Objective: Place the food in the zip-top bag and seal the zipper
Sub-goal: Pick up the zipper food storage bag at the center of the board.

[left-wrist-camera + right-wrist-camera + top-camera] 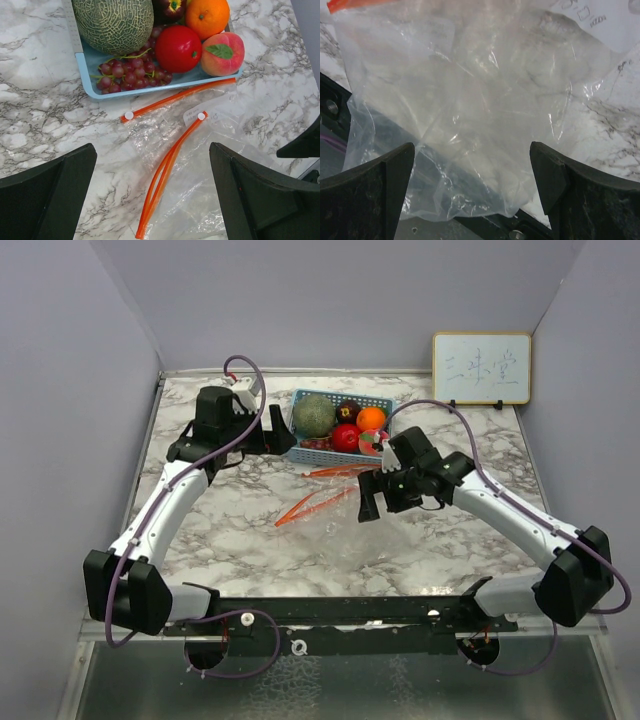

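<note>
Nearest the arms' bases, on the near side of the basket point(297, 403), two zip-top bags lie crumpled on the marble table point(230, 530). They are clear plastic, and the two orange strips point(300, 508) are their zippers. The food all sits in the basket: a netted grey-green melon point(314, 415) at the left end, a red apple point(345, 437) at the middle front, an orange point(371, 418) behind it to the right, and a dark purple fruit point(348, 409) at the back. The overhead view takes in both arms and the whole layout. The left wrist view lets me make out the red grapes point(130, 75) along the basket's near wall, a pink peach point(222, 53) with a green leaf at its near right corner, and a white round tab at each zipper end. The right wrist view shows little but wrinkled film. The left gripper point(275, 432) hovers just off the basket's near left corner, looking down on the bags' zippers, its jaws spread wide with nothing between them. The right gripper point(372, 498) hangs near the basket's right front over the bags, its jaws likewise released; whether its fingers touch the plastic I cannot tell. Beyond the basket to the right, a small whiteboard point(481, 368) leans on the back wall.
</note>
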Available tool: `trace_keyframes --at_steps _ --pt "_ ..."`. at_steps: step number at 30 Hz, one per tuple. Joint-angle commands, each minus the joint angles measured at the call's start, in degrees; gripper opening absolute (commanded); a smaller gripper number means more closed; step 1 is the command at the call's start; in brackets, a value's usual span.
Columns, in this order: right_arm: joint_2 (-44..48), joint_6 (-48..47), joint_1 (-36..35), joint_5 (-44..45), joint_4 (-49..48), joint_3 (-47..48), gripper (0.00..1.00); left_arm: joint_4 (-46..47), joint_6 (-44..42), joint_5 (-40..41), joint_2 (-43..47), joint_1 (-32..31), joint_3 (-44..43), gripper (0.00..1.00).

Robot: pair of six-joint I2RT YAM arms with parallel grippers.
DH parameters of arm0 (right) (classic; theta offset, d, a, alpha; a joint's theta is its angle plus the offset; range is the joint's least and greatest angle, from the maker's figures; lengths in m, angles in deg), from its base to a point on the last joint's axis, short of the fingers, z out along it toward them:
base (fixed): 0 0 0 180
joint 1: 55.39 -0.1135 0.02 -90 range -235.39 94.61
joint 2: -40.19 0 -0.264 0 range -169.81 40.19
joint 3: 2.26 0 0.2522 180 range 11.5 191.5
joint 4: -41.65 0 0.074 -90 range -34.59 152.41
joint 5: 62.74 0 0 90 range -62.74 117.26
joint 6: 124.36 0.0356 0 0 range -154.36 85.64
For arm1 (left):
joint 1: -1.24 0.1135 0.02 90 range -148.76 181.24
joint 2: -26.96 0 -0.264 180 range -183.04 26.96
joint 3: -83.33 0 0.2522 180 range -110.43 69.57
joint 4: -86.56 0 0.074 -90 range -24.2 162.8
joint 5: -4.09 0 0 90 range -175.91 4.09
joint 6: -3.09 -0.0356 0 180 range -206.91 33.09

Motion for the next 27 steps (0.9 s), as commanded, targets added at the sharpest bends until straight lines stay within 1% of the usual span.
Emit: trace_keyframes --at_steps 1,6,10,11,12,13,14,15,16,17,19,22,25,27 --pt "-4.01 -0.66 -0.35 -0.76 -9.19 -0.10 0.99 1.70 -0.21 -3.27 1.88 0.12 1.92 0.99" --pt "-9.67 -2.25 -0.33 5.55 -14.79 -0.20 0.99 2.11 -0.65 -4.04 1.55 0.11 3.08 0.98" --pt "-12.59 -3.29 -0.33 7.91 -18.95 -1.45 0.98 2.02 -1.60 -4.36 1.76 0.13 3.73 0.98" --pt "-13.07 -3.54 -0.36 7.88 -19.75 -1.74 0.92 1.96 -1.89 -4.35 1.83 0.12 3.85 0.98" --pt "-13.44 -4.07 -0.35 7.47 -20.14 -1.78 0.79 1.85 -2.35 -4.37 1.94 0.05 3.92 0.98" --pt "-13.74 -4.57 -0.34 7.03 -20.12 -1.57 0.62 1.69 -2.71 -4.32 2.02 0.12 3.99 0.98" --pt "-13.76 -4.94 -0.31 6.88 -19.62 -1.24 0.40 1.52 -3.08 -4.18 2.12 0.11 4.03 0.98" --pt "-13.56 -5.22 -0.34 7.05 -19.04 -0.82 0.20 1.32 -3.46 -3.95 2.20 0.09 4.03 0.98" --pt "-13.01 -5.70 -0.40 7.34 -18.38 -0.30 0.10 1.09 -3.94 -3.81 2.22 0.10 4.01 0.98" --pt "-12.30 -6.44 -0.41 7.64 -17.39 0.47 0.05 0.73 -4.24 -3.60 2.23 0.13 3.84 0.98" --pt "-10.53 -8.56 -0.34 8.53 -14.91 2.80 0.02 0.11 -4.76 -3.07 2.13 0.06 3.42 0.98" --pt "-6.61 -12.91 -0.32 9.04 -11.90 7.50 0.02 0.00 -4.39 -2.94 1.97 0.12 2.35 0.98" --pt "-1.25 -18.35 -0.39 5.67 -12.18 9.15 0.02 1.42 -2.51 -4.25 0.98 0.13 0.57 0.98" --pt "2.38 -22.04 -0.33 2.14 -13.01 8.85 0.03 3.45 0.06 -7.19 -0.23 0.48 -0.91 0.95"
